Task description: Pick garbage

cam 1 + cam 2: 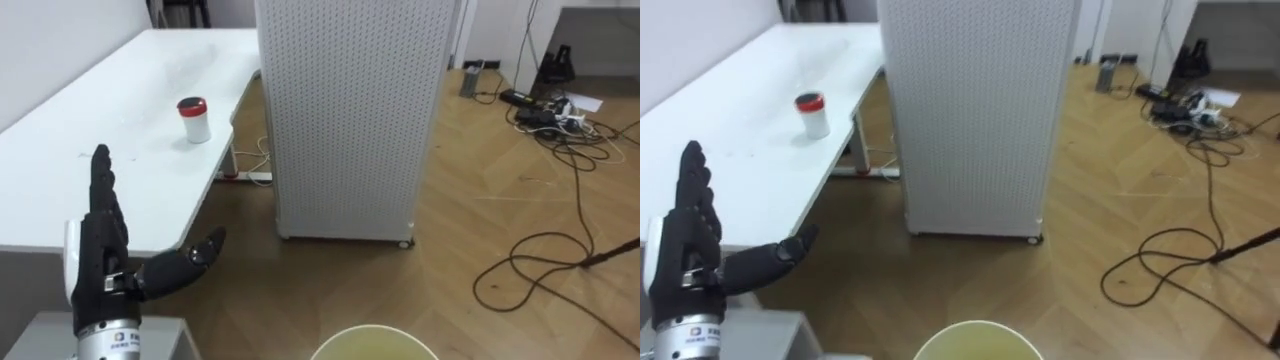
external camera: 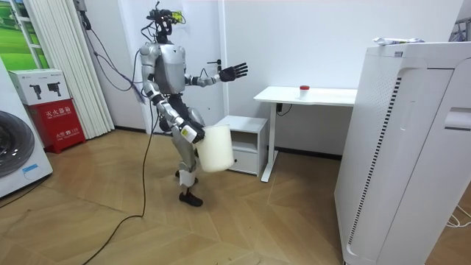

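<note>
Target is the small white cup with a red lid (image 1: 194, 119), upright on the white desk (image 1: 60, 190), near its right edge. Left hand (image 1: 105, 260) is raised over the desk's near edge, fingers straight and pointing up, thumb splayed wide to the right, holding nothing. Cup sits well beyond the fingertips, ahead and to their right, with no contact. Cream bucket (image 2: 215, 147) hangs at the robot's hip on the right arm. Right hand (image 2: 193, 134) is at its rim, but I cannot tell its grip. Tall white perforated unit (image 1: 350, 110) stands just right of the desk. Robot stands beside the low white drawer cabinet (image 2: 246, 143). Cables (image 1: 560, 120) lie on the floor far right.
</note>
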